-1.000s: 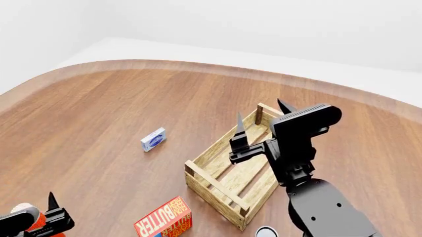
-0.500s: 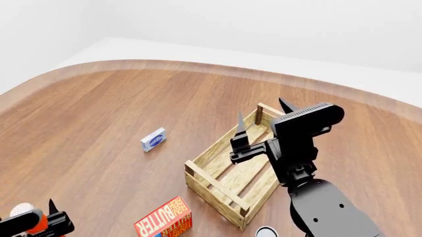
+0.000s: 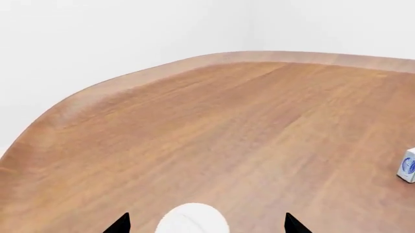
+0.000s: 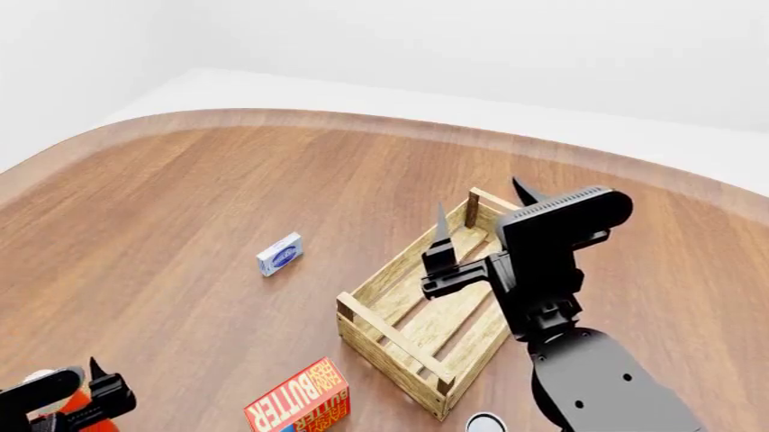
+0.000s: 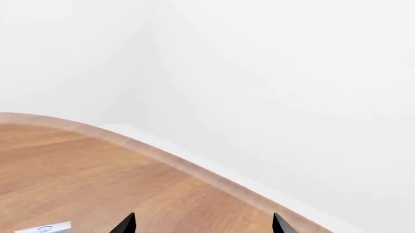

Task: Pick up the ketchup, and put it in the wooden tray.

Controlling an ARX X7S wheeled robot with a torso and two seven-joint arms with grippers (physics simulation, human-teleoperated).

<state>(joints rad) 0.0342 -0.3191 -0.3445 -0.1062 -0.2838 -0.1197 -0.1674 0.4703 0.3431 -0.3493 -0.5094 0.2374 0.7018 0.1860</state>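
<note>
Brown wooden table [image 4: 204,216] holds the wooden tray [image 4: 387,335]; left gripper [image 3: 203,227] straddles the ketchup [image 3: 192,219], grip uncertain; right gripper [image 4: 481,211] spread, holding nothing

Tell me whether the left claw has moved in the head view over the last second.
Yes. The left claw, with the ketchup, has shifted slightly upward in the picture, while the butter box stays put.
</note>
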